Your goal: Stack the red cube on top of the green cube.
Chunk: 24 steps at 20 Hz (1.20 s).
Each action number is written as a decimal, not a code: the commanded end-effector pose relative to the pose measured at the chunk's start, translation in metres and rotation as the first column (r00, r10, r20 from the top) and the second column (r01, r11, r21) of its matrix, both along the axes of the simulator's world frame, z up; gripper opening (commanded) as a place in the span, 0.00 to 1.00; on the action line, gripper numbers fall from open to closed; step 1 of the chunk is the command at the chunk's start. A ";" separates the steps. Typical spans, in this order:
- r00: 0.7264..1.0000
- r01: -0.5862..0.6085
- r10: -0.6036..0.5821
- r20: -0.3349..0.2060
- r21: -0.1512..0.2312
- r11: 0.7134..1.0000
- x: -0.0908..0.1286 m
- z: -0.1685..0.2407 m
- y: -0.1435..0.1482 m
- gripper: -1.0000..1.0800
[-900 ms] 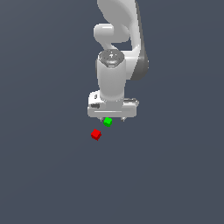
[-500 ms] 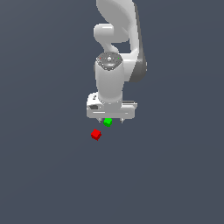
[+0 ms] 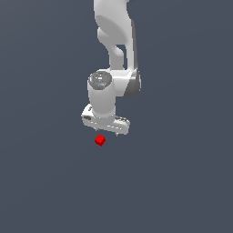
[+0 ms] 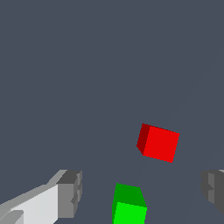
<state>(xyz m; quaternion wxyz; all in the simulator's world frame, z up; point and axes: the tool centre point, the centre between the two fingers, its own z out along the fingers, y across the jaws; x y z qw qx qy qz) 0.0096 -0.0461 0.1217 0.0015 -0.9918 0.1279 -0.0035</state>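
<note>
The red cube (image 3: 99,140) lies on the grey floor just below the hand in the exterior view. In the wrist view the red cube (image 4: 159,143) sits apart from the green cube (image 4: 128,205), with a small gap between them. The green cube is hidden behind the hand in the exterior view. My gripper (image 3: 108,133) hovers over the cubes, open and empty. In the wrist view my gripper (image 4: 142,192) has its fingers (image 4: 70,194) wide apart, and the green cube lies roughly between them, with the red cube off the line between them.
The floor is plain dark grey in both views. The white arm (image 3: 116,50) rises above the hand. No other objects show.
The hand has moved down and slightly to the exterior view's left, and now covers the green cube there. The red cube has not moved.
</note>
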 end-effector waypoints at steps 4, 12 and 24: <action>0.989 0.151 -0.151 -0.004 -0.003 0.989 -0.003 -0.031 -0.028 0.96; 0.969 0.245 -0.245 -0.007 -0.003 0.969 -0.008 -0.051 -0.045 0.96; 0.970 0.245 -0.245 -0.008 -0.002 0.970 -0.009 -0.086 -0.045 0.96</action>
